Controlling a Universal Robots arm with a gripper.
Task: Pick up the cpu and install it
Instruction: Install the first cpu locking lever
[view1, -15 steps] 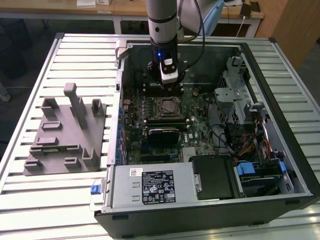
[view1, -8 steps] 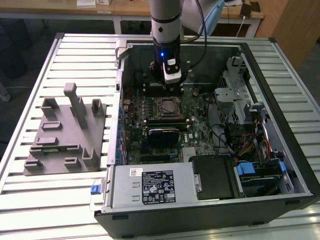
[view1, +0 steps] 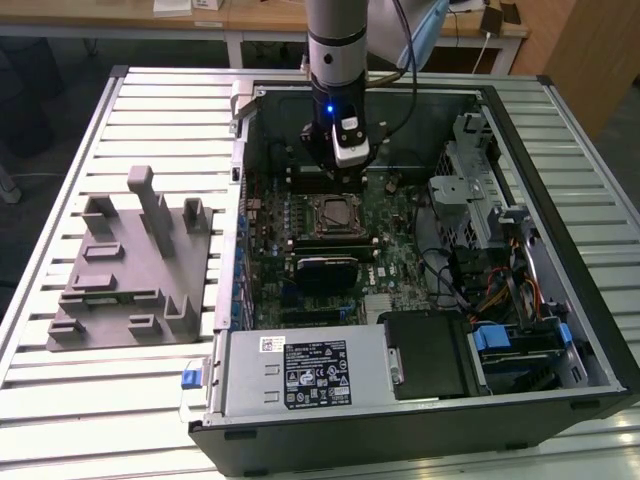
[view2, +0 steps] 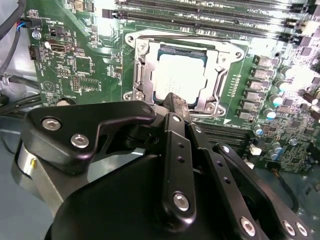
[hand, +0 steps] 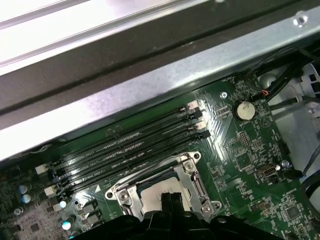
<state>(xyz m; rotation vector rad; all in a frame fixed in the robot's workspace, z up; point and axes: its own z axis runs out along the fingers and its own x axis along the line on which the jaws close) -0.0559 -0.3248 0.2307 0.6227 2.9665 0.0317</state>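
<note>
The cpu (view2: 181, 77) is a pale silver square lying flat in the open socket frame (view2: 141, 75) on the green motherboard (view2: 75, 70). In the first wrist view a bright patch of the cpu (hand: 156, 187) shows inside the metal socket frame (hand: 192, 175). My gripper (view2: 175, 101) hangs just above the socket's near edge, its two black fingers pressed together with nothing between them. From outside, the gripper (view1: 337, 178) sits low inside the computer case, right over the far side of the socket (view1: 333, 213).
A grey plastic fixture (view1: 125, 265) with upright posts stands on the slatted table at the exterior view's left. Inside the case lie a black heatsink block (view1: 325, 270), memory slots (hand: 125, 155), a power supply (view1: 300, 370), and drive cages with cables (view1: 500, 260).
</note>
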